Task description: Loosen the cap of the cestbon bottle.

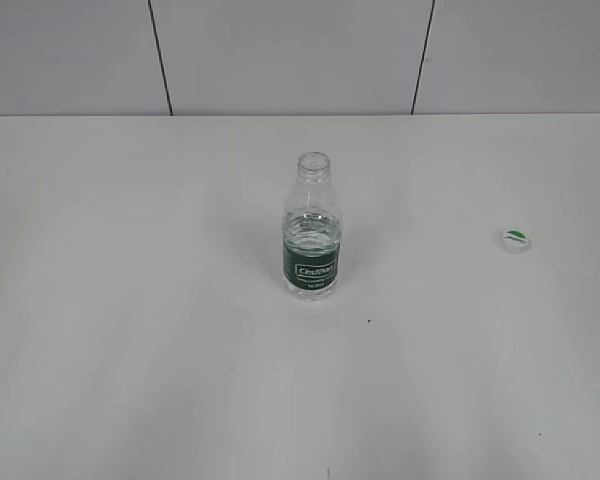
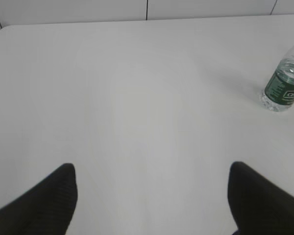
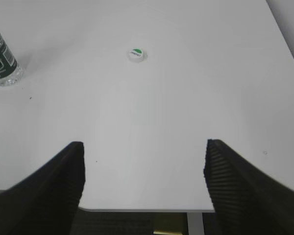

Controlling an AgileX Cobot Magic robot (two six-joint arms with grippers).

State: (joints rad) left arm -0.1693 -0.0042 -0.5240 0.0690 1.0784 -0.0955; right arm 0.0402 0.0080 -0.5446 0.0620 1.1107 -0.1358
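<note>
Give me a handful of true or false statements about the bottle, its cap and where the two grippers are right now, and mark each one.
1. The cap is screwed onto the cestbon bottle. False: it lies on the table, off to the bottle's right in the exterior view, and the bottle's neck is open.
2. The bottle stands upright. True.
3. The left gripper is closed around the bottle. False: its jaws are spread apart with nothing between them, and the bottle is far off at the right edge of its wrist view.
4. The right gripper has open, empty jaws. True.
5. The cap lies with its green logo facing up. True.
6. The bottle's label band is red. False: it is dark green with white lettering.
</note>
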